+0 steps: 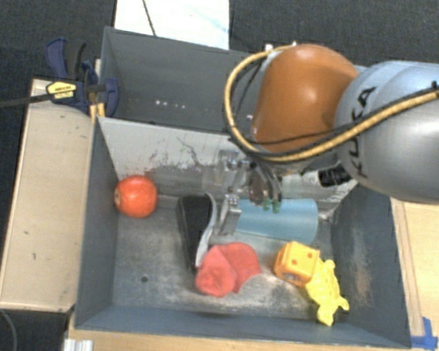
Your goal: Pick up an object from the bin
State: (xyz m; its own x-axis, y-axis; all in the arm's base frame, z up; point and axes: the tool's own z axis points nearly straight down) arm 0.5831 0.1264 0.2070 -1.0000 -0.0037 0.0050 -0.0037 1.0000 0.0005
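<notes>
Hanging low mid-bin (141,281) in camera view, hand (223,221) sits between black block (192,222) at picture-left and red lump (227,268) just toward the front wall. Block's long axis runs back-to-front, slightly slanted. Lump looks the nearer target, my guess. Hand opening: can't tell.

We see a grey bin (142,277) holding an orange ball (135,196), black block (192,222), red lump (226,268), blue pad (286,218), orange cube (296,263) and yellow toy (326,293).
</notes>
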